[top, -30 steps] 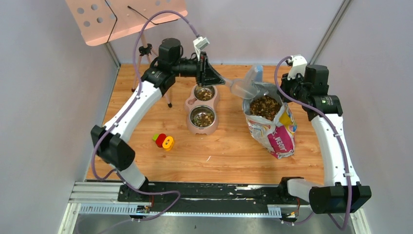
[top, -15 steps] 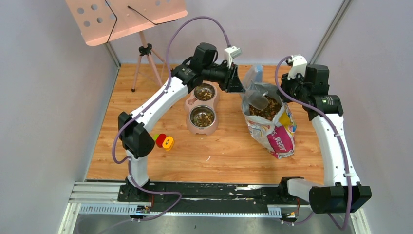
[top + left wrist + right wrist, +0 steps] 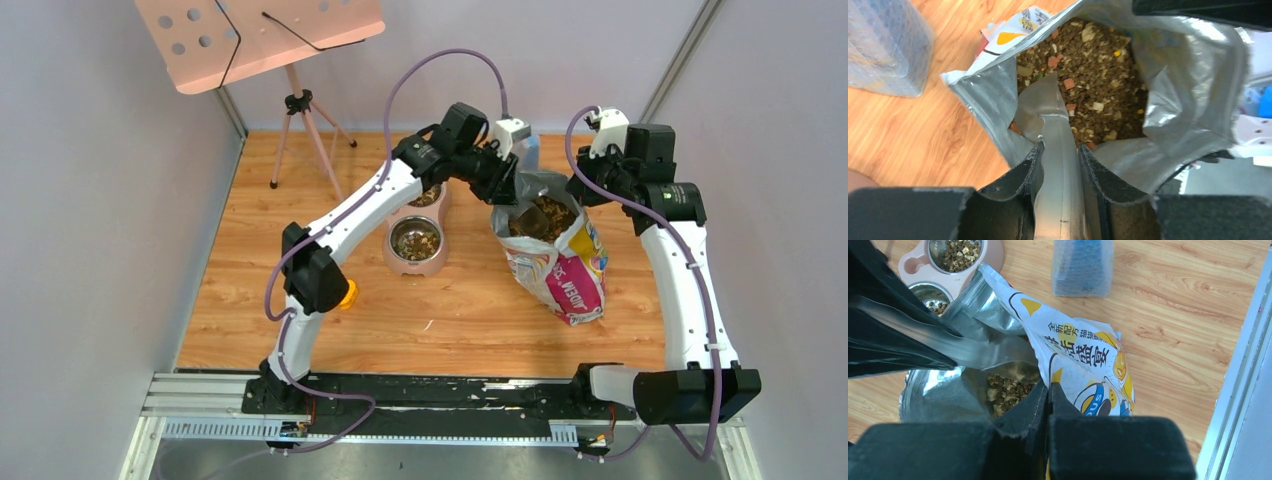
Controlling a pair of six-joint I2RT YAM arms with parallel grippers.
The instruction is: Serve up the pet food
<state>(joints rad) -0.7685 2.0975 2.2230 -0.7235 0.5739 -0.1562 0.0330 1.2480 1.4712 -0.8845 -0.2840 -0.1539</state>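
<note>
The pet food [image 3: 548, 213] is brown kibble filling the open printed bag [image 3: 572, 285], and also shows in the left wrist view [image 3: 1098, 75] and the right wrist view [image 3: 1008, 387]. My left gripper [image 3: 508, 188] [image 3: 1060, 147] is shut on the handle of a translucent scoop [image 3: 1055, 120], whose bowl dips into the bag's mouth against the kibble. My right gripper [image 3: 588, 188] [image 3: 1048, 385] is shut on the bag's far rim [image 3: 1083, 355] and holds it open. The scoop [image 3: 948, 342] crosses the opening from the left.
A pink double bowl [image 3: 412, 268] [image 3: 910, 262] with kibble in both cups sits left of the bag. A clear plastic container [image 3: 527, 150] [image 3: 1083, 265] stands behind the bag. A music stand [image 3: 260, 35] is at the back left. A small toy [image 3: 347, 293] is partly hidden by my left elbow.
My left arm swung right from over the far bowl cup to the bag and lowered the scoop into its mouth. The right arm has stayed on the bag rim.
</note>
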